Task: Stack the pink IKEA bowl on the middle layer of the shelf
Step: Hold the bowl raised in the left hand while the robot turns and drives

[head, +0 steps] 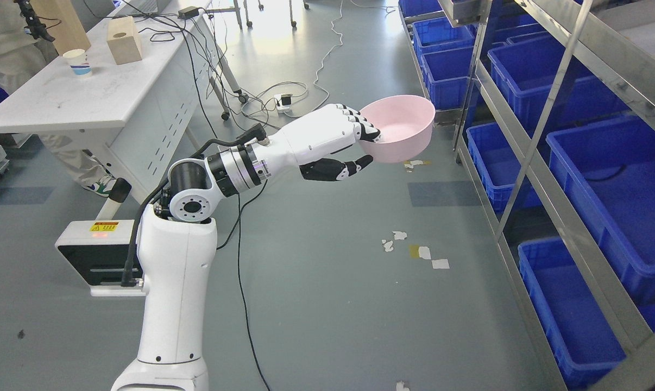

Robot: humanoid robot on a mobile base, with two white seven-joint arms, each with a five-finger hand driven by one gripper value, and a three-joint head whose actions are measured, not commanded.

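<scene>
Pink plastic filled the middle of the head view: the pink bowl (pixel 401 127) hung in the air over the grey floor (pixel 333 282), held by my left robot hand (pixel 354 144), whose arm came in from the lower left. The fingers (pixel 360 124) were hooked over the near rim into the bowl, and the thumb (pixel 341 167) sat below the wall, so the robot hand was closed on the bowl by a rim pinch alone. The right arm did not show.

The bowl was near the steel shelf (pixel 545 114) on the right but still apart from it, level with a tier of blue bins (pixel 593 179). I saw no other pink bowl to stack onto.

What worried me from there: the pinch took only one edge, so I judged a quick swing might let the bowl tip or slip out. The slanted shelf upright (pixel 523 179) and front rail stood between the bowl and the bins, and a clipped rim could knock it loose.

The bowl sat mouth up, tilted slightly toward the camera so the inside showed. Being round, it had no long axis across; its axis ran near vertical.
</scene>
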